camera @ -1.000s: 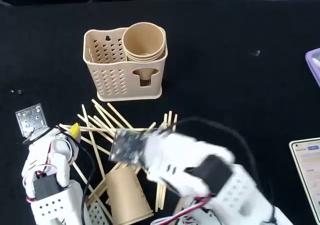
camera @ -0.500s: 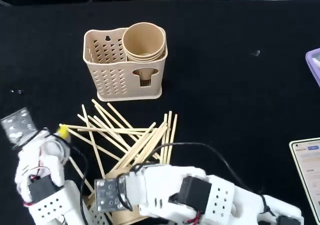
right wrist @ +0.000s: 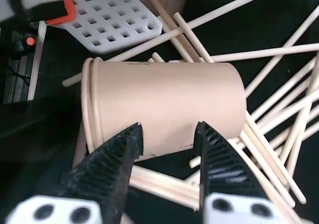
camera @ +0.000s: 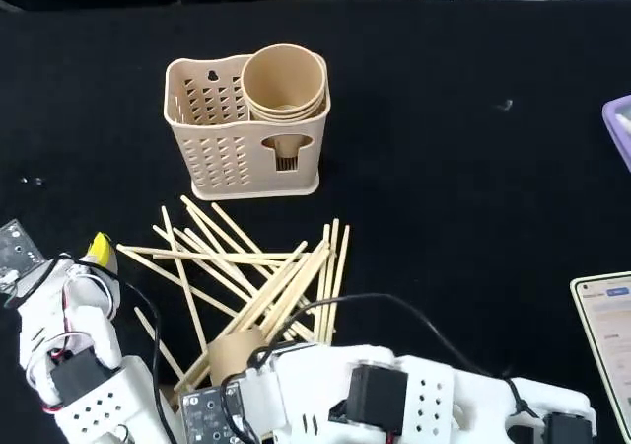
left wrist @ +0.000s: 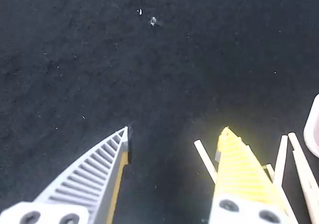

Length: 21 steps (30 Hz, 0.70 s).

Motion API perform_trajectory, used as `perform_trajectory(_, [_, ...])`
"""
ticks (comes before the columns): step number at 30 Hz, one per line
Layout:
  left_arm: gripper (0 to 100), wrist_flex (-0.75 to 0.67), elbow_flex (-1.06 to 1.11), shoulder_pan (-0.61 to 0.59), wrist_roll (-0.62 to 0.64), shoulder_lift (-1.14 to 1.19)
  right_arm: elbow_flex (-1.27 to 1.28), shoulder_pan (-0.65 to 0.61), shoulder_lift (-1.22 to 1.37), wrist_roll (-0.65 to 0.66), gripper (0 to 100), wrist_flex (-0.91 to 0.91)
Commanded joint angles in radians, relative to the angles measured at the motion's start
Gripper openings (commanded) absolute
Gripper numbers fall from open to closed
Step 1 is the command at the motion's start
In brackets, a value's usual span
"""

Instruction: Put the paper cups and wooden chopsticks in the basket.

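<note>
Beige perforated plastic basket [camera: 222, 153] holds stacked tan paper cups [camera: 284, 79]. Loose wooden chopsticks [camera: 281, 286] piled before basket. Fallen paper cup [right wrist: 164, 107] on pile's near edge, right gripper [right wrist: 169, 126] jaws spread at it. Left gripper [left wrist: 175, 130] agape, empty.

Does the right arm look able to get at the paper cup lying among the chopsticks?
Probably yes: the right pincer is open right at the paper cup, with nothing between them. The chopsticks lie beneath it.

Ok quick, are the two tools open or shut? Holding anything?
Left tool: open, holding nothing.
Right tool: open, right at the tipped-over paper cup, not closed on it.
</note>
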Motion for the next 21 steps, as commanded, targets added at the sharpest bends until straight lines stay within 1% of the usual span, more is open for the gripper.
perform_trajectory(1, [28, -0.018, -0.004, -0.002, 0.008, -0.006, 0.082, 0.008, -0.010, 0.003, 18.1, -0.132])
perform_trajectory(3, [28, -0.017, -0.002, -0.002, 0.008, -0.006, 0.117, 0.060, -0.010, 0.003, 18.1, -0.222])
perform_trajectory(9, [28, -0.015, -0.001, -0.002, 0.008, -0.005, 0.134, 0.338, -0.002, 0.005, 18.1, -0.470])
perform_trajectory(12, [28, -0.015, -0.001, -0.002, 0.008, -0.005, 0.119, 0.414, -0.012, 0.003, 18.1, -0.505])
perform_trajectory(13, [28, -0.015, -0.001, -0.002, 0.008, -0.005, 0.099, 0.423, -0.015, 0.003, 18.1, -0.477])
perform_trajectory(15, [28, -0.014, -0.001, -0.002, 0.008, -0.003, 0.041, 0.413, -0.031, 0.003, 18.1, -0.350])
perform_trajectory(19, [28, -0.014, 0.001, -0.002, 0.008, -0.002, -0.108, 0.282, -0.094, 0.005, 18.1, -0.032])
perform_trajectory(21, [28, -0.014, 0.001, -0.002, 0.008, -0.002, -0.159, 0.204, -0.128, 0.021, 18.1, 0.092])
